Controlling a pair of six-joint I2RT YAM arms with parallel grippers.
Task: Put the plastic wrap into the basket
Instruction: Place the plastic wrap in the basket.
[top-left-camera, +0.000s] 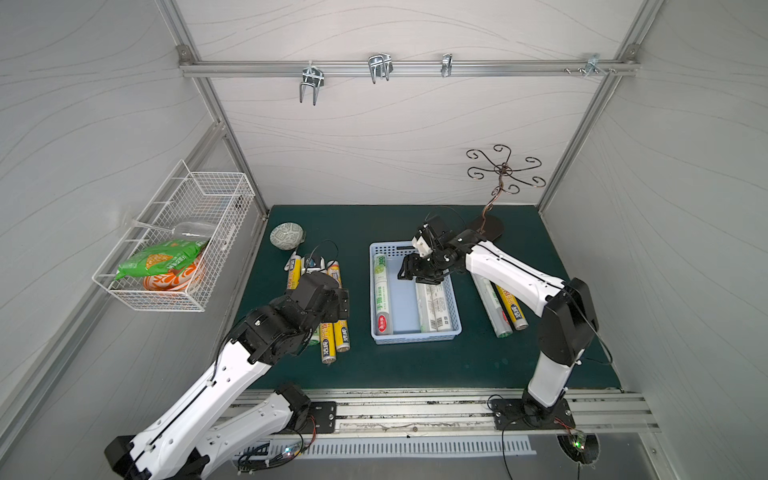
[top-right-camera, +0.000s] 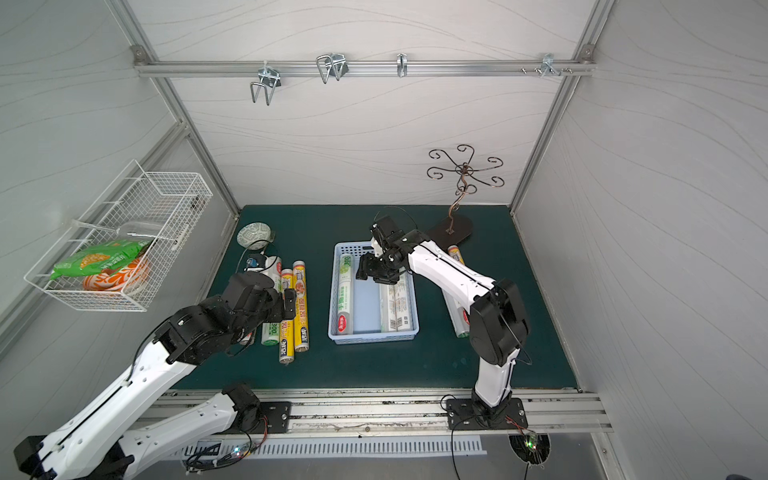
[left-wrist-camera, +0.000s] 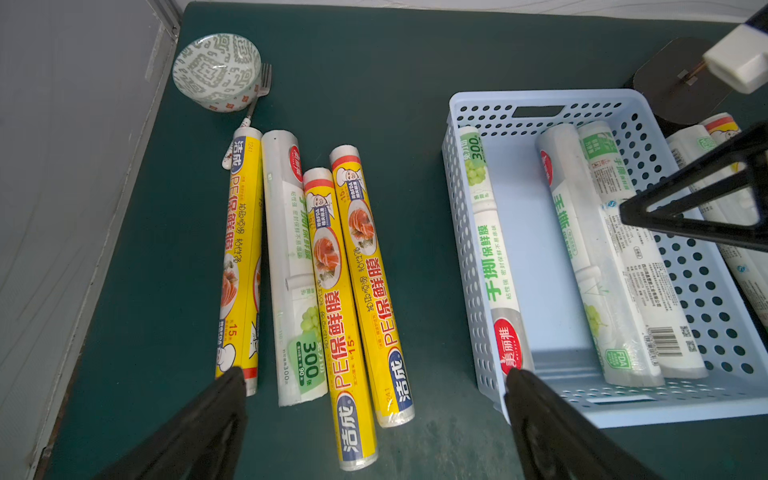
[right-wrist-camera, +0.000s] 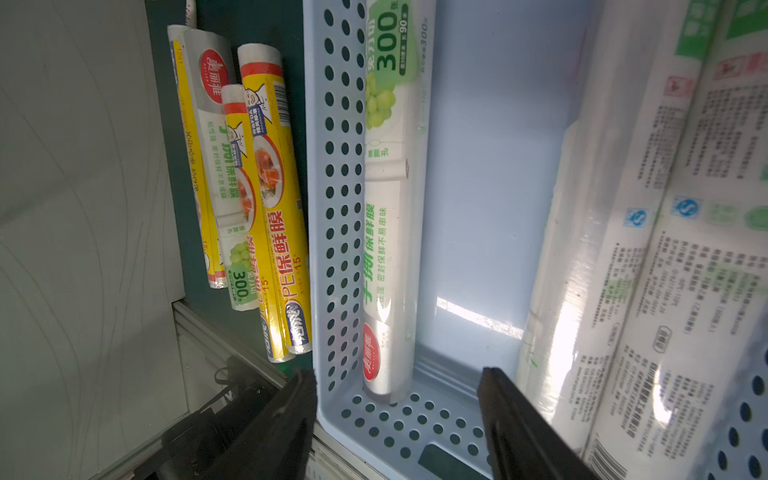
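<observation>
Left hand (left-wrist-camera: 374, 374) over yellow "PE保鲜膜" roll (left-wrist-camera: 338, 320)

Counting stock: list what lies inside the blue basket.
In the basket: three wrap rolls, one against one long wall, two side by side against the opposite wall, bare floor between. Whatever lies beneath them is covered.

In a top view the left arm (top-left-camera: 208, 386) is leaning from its base at 7 o'clock toward 1 o'clock, and the left gripper (left-wrist-camera: 374, 376) is hanging with its jaws spread wide and empty. The right arm (top-left-camera: 511, 270) is standing up from 5 o'clock with its elbow bent and its forearm pointing to 10 o'clock. The right gripper (right-wrist-camera: 397, 374) is holding its jaws partly apart, gripping nothing.
</observation>
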